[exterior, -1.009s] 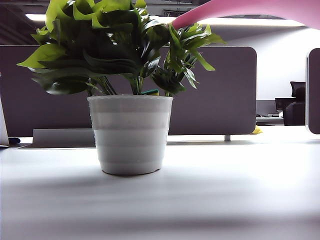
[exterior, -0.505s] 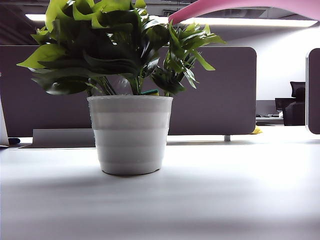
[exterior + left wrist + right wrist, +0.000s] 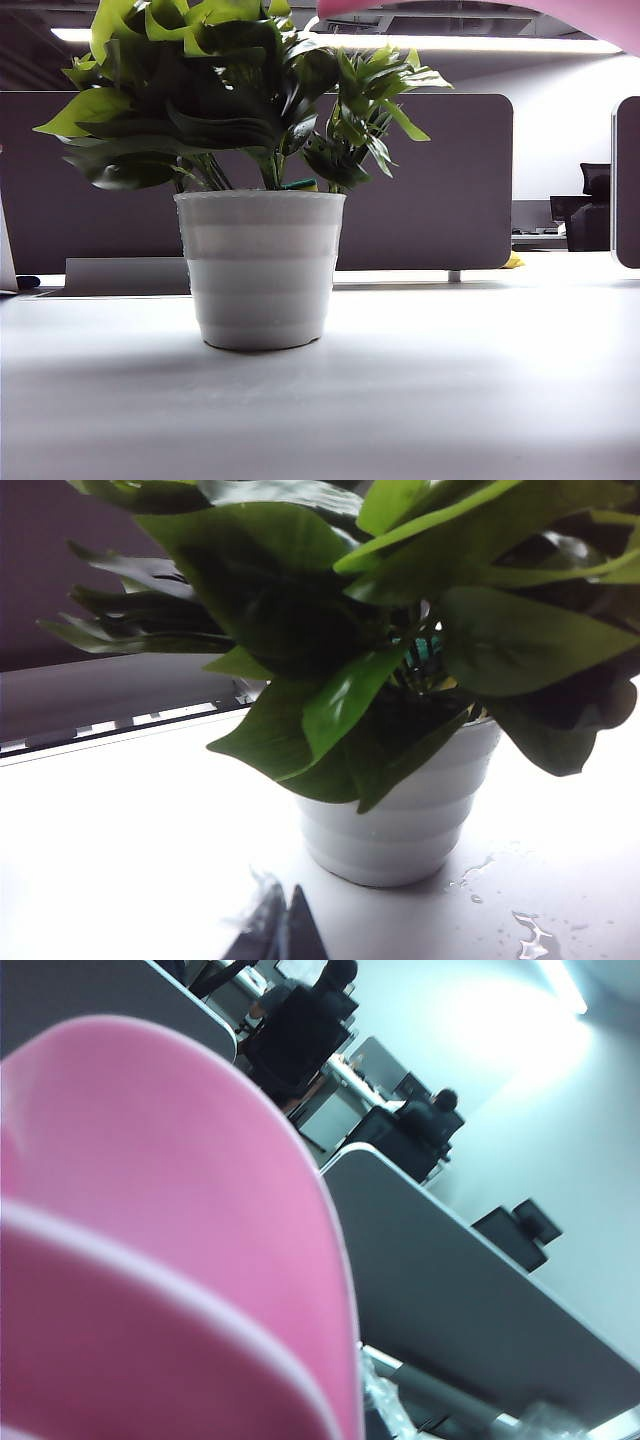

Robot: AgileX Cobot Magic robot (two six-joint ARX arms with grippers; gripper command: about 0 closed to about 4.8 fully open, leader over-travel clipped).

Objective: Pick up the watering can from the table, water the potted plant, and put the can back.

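Risk first — my right pincer, unseen behind the smooth pink plastic watering can (image 3: 160, 1260), seems clamped on it high above the bushy green plant in its ribbed white pot (image 3: 262, 270). Any slip floods the already wet table (image 3: 120, 830). My left pincer (image 3: 285, 930), beside the pot, looks narrow.

The can (image 3: 600, 15) is cut off by the exterior view's top edge. Up close it hides the right gripper. The left gripper (image 3: 280, 935) is only a blurred dark tip.

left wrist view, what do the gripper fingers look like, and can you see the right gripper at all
Left gripper, low beside the potted plant: two dark, slim, pointed fingers, no markings visible. Right gripper: unseen, pink watering can covers the left part of its view.
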